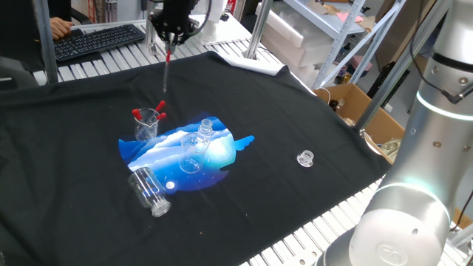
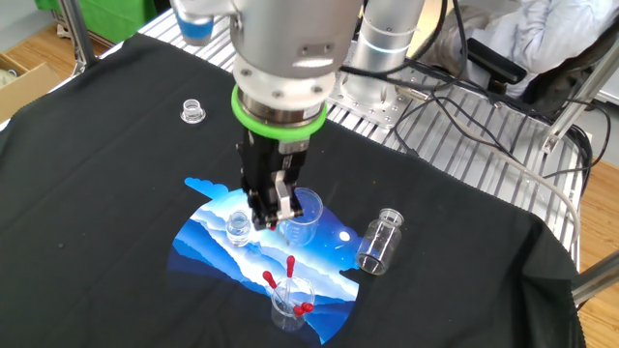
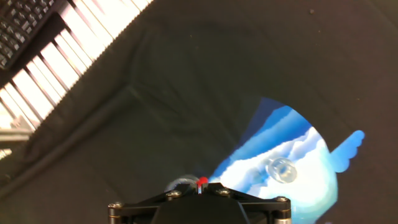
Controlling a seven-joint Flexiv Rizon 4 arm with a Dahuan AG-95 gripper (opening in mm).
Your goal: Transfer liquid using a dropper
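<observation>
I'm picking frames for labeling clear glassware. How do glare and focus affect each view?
One fixed view: the dropper is thin but visible, and the lying bottle shows glints. The other fixed view: sharp, though the beaker fades into the blue mat. Hand view: soft, and the gripper housing blocks the bottom.

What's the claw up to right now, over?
Claw shut on dropper, raised above the cloth. Spare droppers stand in a small cup. Nothing in the way that I can see.
</observation>
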